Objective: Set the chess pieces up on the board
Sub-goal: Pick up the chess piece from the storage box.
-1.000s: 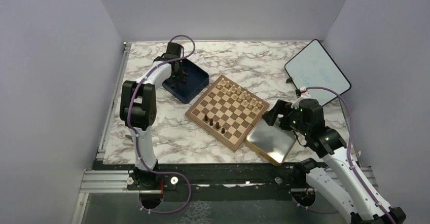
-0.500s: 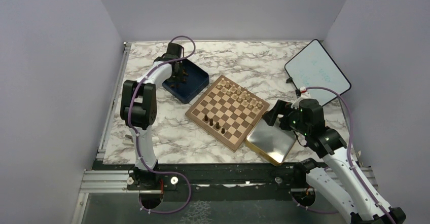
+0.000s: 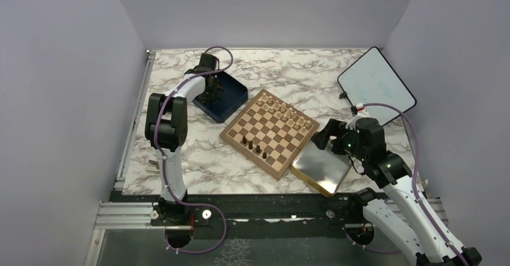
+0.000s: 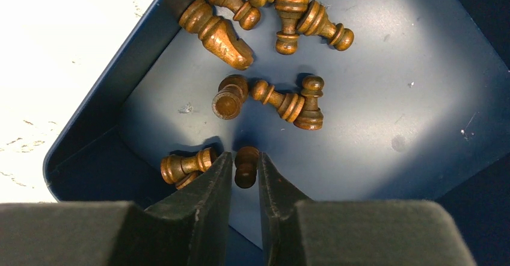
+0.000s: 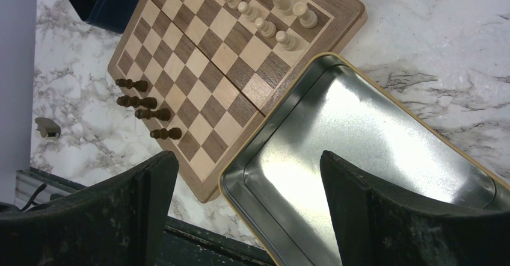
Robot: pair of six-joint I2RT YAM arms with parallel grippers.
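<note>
Rail (image 3: 252, 209) at near edge, marble desk (image 3: 198, 163) | R tool (image 5: 243, 157) wide open, empty, over tin tray (image 3: 322, 167) | board (image 3: 231, 135) mid-desk: 4 dark pieces (image 3: 251, 144) near side, pale men (image 3: 282, 111) far side | L tool (image 4: 245, 157) nipped on upright dark pawn (image 4: 246, 168) in blue box (image 3: 231, 106), more scattered there | whiteboard (image 3: 376, 85) far R | lilac walls (image 3: 264, 7)

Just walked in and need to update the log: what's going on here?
The left gripper is down in the dark blue box, pinching one dark piece from the loose pile there. Four dark pieces stand on the board, facing the pale pieces. The right gripper hovers open over the metal tray, holding nothing.
</note>
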